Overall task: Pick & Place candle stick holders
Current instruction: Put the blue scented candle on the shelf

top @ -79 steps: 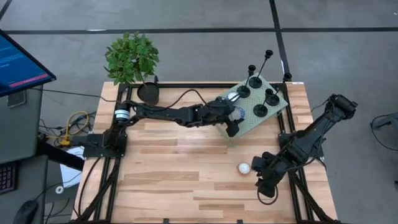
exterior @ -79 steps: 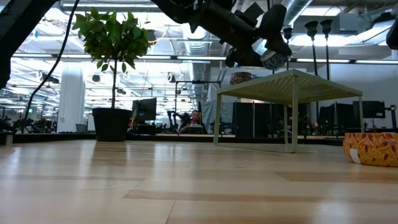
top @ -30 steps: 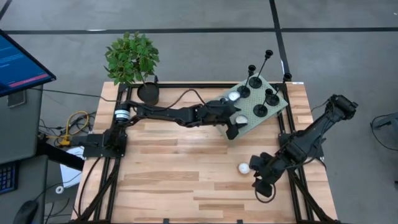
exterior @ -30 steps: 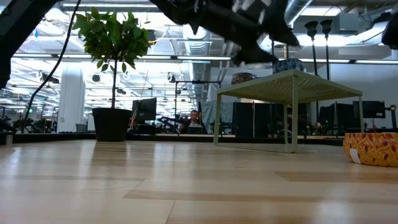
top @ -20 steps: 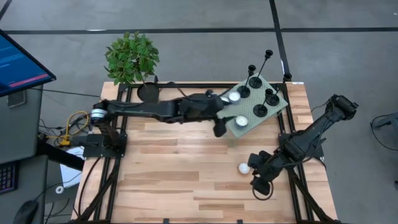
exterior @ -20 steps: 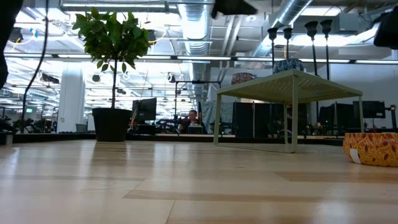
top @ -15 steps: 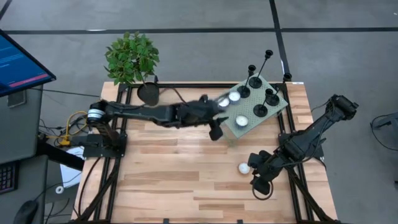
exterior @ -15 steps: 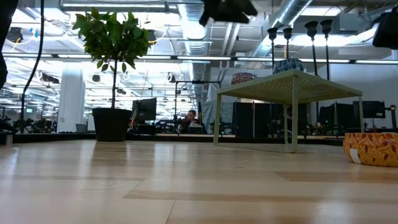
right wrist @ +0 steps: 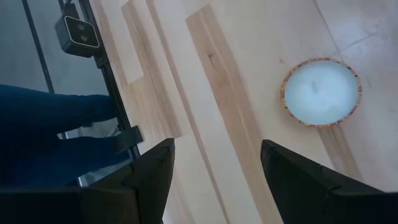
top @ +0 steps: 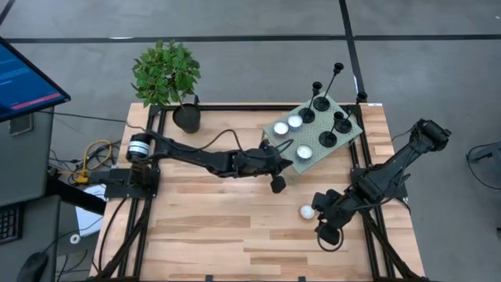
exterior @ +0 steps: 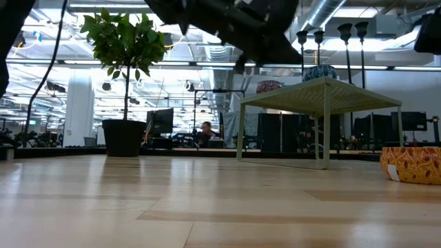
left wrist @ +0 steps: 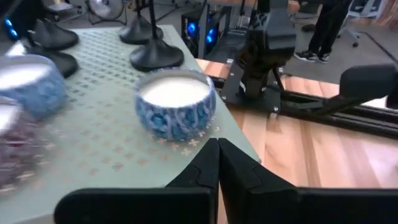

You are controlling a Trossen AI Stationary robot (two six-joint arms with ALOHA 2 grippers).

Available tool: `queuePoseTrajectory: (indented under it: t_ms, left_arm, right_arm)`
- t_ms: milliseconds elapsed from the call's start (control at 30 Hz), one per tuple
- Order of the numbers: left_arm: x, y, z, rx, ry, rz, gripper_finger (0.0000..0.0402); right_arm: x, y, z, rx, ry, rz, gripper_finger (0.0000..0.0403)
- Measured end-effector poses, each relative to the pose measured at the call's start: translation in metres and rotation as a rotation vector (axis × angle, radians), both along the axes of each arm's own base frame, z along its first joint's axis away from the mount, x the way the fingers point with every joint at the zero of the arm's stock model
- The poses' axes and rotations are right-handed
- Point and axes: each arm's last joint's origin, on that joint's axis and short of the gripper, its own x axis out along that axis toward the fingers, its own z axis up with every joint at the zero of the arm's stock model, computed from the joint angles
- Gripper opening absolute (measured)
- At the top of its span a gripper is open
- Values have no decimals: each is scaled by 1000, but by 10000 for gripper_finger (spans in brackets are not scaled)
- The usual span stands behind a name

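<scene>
Four or so candle stick holders stand on the green stand, hard to count exactly, none picked. Left gripper, fingers pressed together, hangs just off that stand; right gripper, fingers spread, hovers near an orange-rimmed candle, well off the stand.

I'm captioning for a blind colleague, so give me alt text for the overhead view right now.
Seen from above, the left claw hangs over the wooden table beside a raised green stand that carries three candles and black candle stick holders. The right claw waits near a fourth candle on the table.
</scene>
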Motion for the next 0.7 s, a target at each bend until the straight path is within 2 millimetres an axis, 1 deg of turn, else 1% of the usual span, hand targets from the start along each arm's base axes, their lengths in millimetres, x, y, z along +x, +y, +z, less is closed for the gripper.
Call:
queuePoseTrajectory:
  t_ms: [233, 300, 433, 567, 700]
  left_arm:
    - [23, 4, -9, 1, 6, 2, 2]
    - [27, 5, -7, 1, 0, 4, 2]
    - [33, 13, -3, 0, -21, 18, 1]
    - [34, 24, -5, -5, -13, 46, 1]
    - [34, 31, -5, -15, -15, 32, 1]
  right_arm:
    - [0, 0, 0, 1, -1, 0, 230]
    - [0, 0, 0, 1, -1, 0, 230]
    - [0, 0, 0, 0, -1, 0, 230]
    - [0, 0, 0, -3, -2, 5, 230]
    - [0, 0, 0, -8, -6, 15, 230]
